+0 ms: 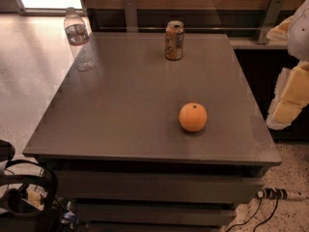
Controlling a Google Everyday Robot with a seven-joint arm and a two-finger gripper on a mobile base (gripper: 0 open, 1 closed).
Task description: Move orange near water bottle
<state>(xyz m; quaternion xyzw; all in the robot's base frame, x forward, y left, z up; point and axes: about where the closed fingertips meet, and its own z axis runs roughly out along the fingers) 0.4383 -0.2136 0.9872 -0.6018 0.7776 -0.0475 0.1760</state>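
The orange (193, 117) is round and smooth, evenly coloured, with a small dark stem dot on top. It sits on the grey bench (120, 110) toward the front right corner, apart from everything else. The clear water bottle (77, 36) stands at the far left corner, and a drink can (174, 40) stands by the far edge. The gripper (288, 99) hangs beyond the bench's right edge; it is fully open.

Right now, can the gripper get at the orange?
Probably yes. The gripper hangs past the right edge of the table, and the orange sits alone on its near-right part, nothing between them; the can and water bottle stand far back.
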